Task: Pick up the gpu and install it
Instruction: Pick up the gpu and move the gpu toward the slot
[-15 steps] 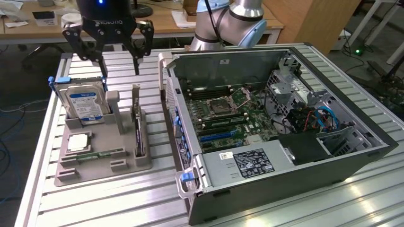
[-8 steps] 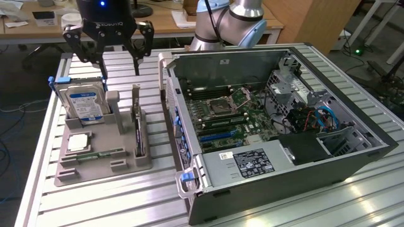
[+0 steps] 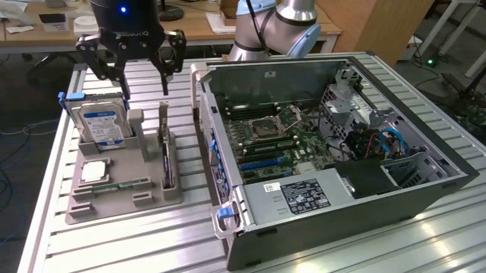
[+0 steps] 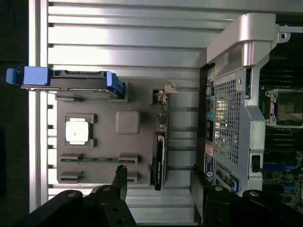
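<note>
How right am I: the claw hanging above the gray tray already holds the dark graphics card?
Not quite. The gripper does hang above the gray tray, but it is open and holds nothing; the exterior view shows the gpu standing on edge in its slot on that tray.

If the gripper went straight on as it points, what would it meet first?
Probably the gpu, standing on edge in the tray: the open gripper hangs above it, jaws either side. Depth is unclear.
</note>
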Tool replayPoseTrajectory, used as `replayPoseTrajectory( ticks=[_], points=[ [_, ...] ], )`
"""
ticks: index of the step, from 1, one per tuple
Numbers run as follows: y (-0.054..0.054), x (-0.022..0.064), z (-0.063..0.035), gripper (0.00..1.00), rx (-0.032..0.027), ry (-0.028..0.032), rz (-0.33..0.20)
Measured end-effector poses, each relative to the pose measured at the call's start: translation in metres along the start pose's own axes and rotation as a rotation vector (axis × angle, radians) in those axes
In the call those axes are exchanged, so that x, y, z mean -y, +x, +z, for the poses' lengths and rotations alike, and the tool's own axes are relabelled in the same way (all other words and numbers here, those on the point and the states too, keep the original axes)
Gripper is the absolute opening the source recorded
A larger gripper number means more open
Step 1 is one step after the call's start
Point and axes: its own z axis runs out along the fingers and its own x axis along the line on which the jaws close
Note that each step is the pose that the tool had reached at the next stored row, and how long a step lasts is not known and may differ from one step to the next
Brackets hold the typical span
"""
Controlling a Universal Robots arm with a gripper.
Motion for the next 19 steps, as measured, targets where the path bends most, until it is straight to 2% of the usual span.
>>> replayPoseTrajectory(
  ticks=[4, 19],
  points=[
    [-0.002, 0.0002, 0.0037, 0.65, 0.0008, 0.0004, 0.019],
    [-0.003, 0.0006, 0.0139, 0.65, 0.0006, 0.0019, 0.016]
  ],
)
